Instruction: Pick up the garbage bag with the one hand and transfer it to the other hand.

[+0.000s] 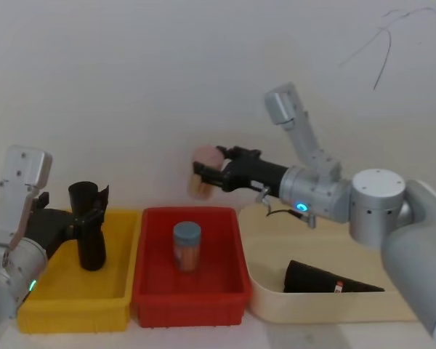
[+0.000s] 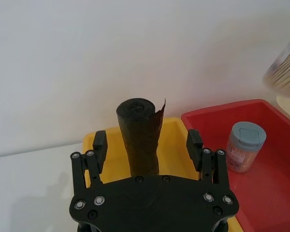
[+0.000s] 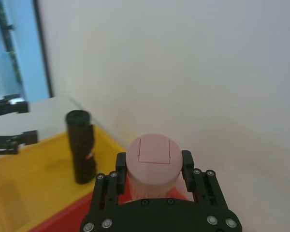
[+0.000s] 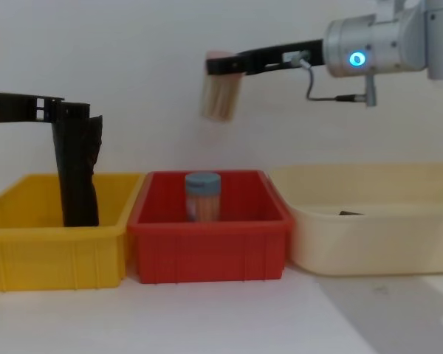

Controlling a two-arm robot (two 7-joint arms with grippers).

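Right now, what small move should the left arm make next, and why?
Probably close the left gripper: its fingers stand open either side of the upright garbage bag in the yellow bin, not yet pinching it.

The right arm's black two-finger gripper (image 3: 153, 170) sits in the foreground of its wrist camera, its fingers (image 3: 121, 166) closed against the sides of a round pink container with a flip-top lid (image 3: 153, 166). Farther off, a rectangular yellow plastic bin (image 3: 34, 181) holds an upright black rolled plastic bundle, the garbage bag (image 3: 80, 146), whose base rests on the bin floor. A corner of a red plastic bin (image 3: 72, 217) shows just beside the yellow one. The left arm's black gripper fingers (image 3: 9, 123) reach in near the yellow bin, apart from the roll.
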